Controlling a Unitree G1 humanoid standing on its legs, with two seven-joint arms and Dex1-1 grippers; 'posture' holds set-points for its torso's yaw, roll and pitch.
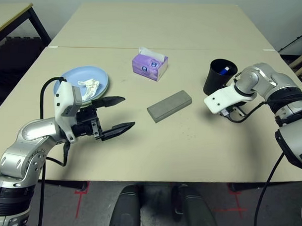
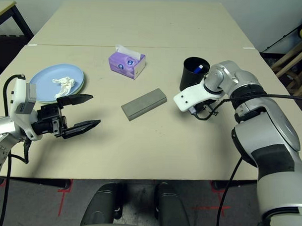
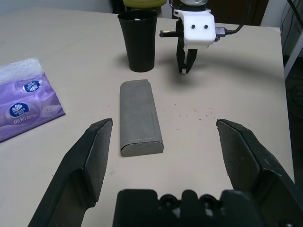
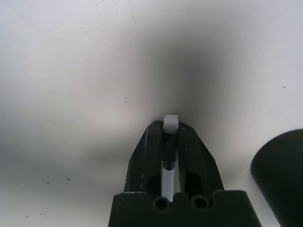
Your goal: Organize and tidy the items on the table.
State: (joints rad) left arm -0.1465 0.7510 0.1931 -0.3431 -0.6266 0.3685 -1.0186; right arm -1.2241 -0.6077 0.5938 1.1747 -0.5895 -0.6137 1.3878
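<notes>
Your right gripper [image 4: 170, 124] is clamped shut on a white pen [image 4: 169, 142], pointing almost straight down at the table [image 1: 199, 144], just near-right of the black cup [image 1: 218, 75]. The pen runs up between the two fingers, its white end poking out at the tips, right at the tabletop; can't tell if it touches. A second pen [image 1: 225, 70] shows its blue end inside the cup.

The grey glasses case [image 1: 169, 105] lies flat mid-table, angled, left of the cup and apart from it. The blue plate [image 1: 73, 78] sits far left with the crumpled tissue [image 1: 89, 86] on it.

Your left gripper [image 1: 118, 113] is wide open and holds nothing, level, aimed right toward the case, just near-right of the plate.

The purple tissue box [image 1: 149, 65] stands beyond the case, near the table seam.
</notes>
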